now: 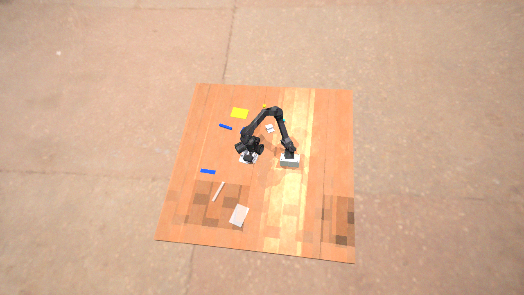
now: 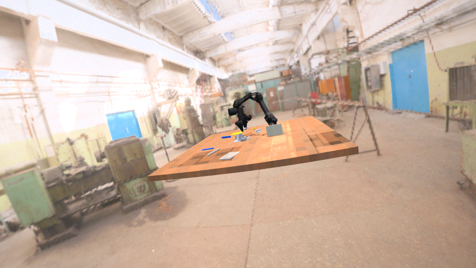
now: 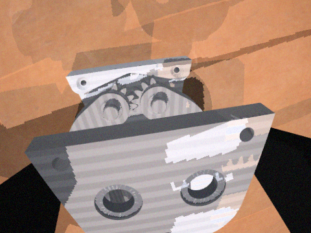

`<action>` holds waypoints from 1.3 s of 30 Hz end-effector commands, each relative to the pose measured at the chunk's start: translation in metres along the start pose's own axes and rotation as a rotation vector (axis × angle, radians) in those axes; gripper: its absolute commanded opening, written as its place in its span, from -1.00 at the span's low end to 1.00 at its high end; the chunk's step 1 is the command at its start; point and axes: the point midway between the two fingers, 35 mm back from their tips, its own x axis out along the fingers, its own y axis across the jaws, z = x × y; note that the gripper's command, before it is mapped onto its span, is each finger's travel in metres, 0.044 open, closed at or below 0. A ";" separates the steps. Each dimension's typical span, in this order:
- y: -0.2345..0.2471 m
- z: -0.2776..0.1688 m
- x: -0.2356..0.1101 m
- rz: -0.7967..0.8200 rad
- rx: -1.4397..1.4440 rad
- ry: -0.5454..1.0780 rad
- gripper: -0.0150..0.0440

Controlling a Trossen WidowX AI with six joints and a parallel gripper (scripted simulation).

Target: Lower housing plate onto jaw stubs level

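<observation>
My gripper is shut on the housing plate, a grey plate with two large collared holes and two small corner holes. One black finger stands at each side of it. Beyond and below it lies the base, with two small holes along its far edge. The left jaw and right jaw sit on it with gear teeth meshed. The left stub and right stub show past the plate's far edge, not under its large holes. The plate hides the jaws' near parts.
A white bracket lies behind the base. A yellow sheet, a blue bar and a small yellow cube lie farther back. Another blue bar, a white rod and a white sheet lie in front.
</observation>
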 end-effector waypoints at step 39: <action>0.005 0.003 0.000 -0.004 0.010 -0.001 0.70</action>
